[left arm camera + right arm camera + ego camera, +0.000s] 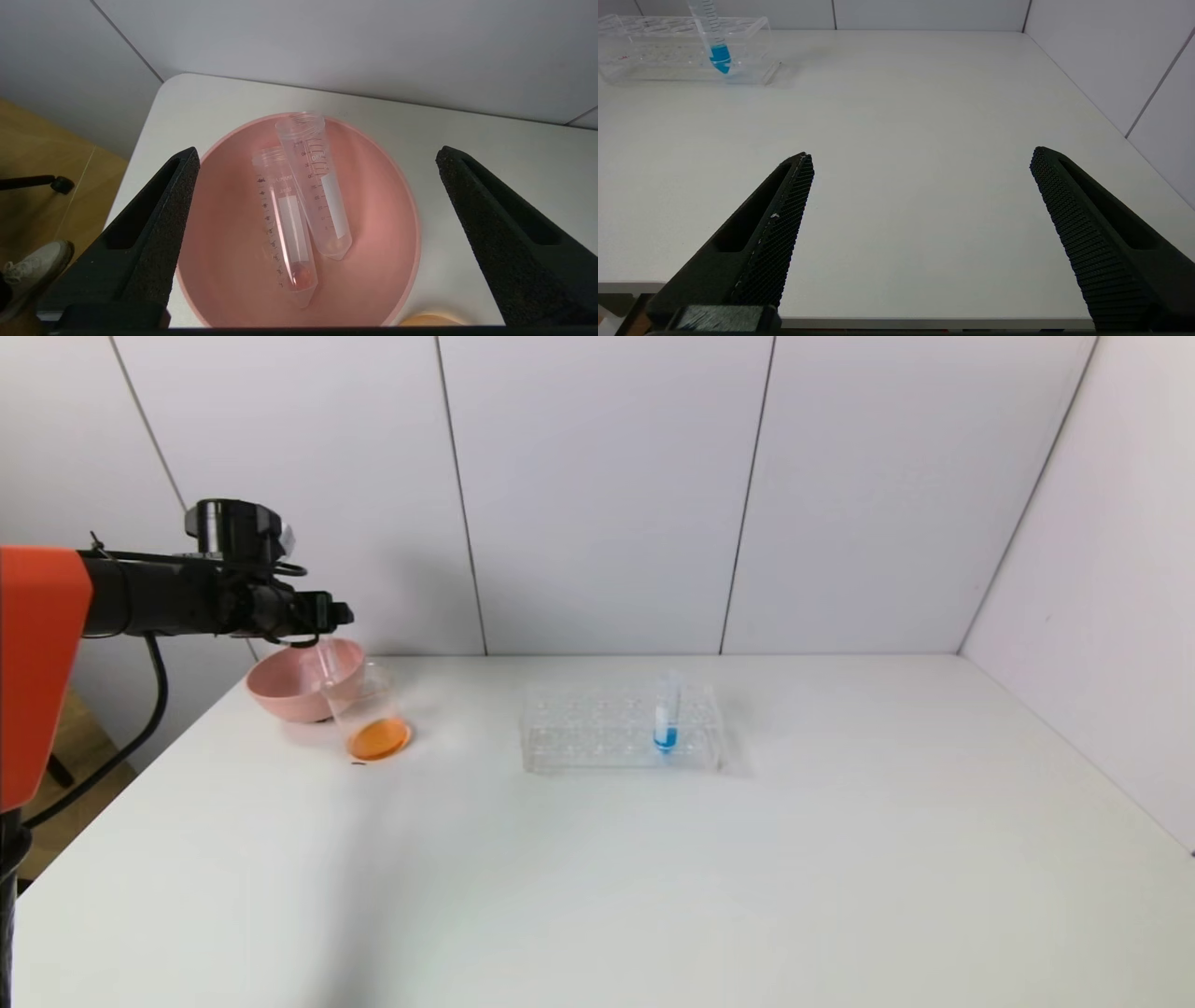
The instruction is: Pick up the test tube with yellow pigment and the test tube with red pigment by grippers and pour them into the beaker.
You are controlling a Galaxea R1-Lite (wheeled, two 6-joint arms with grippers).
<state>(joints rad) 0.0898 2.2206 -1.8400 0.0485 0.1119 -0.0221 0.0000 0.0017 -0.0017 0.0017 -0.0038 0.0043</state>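
My left gripper [327, 616] [317, 156] hangs open above the pink bowl [387, 186], holding nothing. Two clear tubes lie side by side in the bowl. The test tube with red pigment [285, 224] has only a red smear near its tip. The test tube with yellow pigment [322, 200] beside it looks almost empty, with a faint yellowish trace at the tip. The beaker [373, 709] stands just right of the bowl [289, 695] with a layer of orange liquid [378, 738] in it. My right gripper [922, 156] is open over bare table near the front edge.
A clear tube rack [597, 728] [658, 51] stands mid-table and holds one tube with blue liquid [665, 714] [717, 44]. The bowl sits near the table's far left corner, close to the wall and the left edge.
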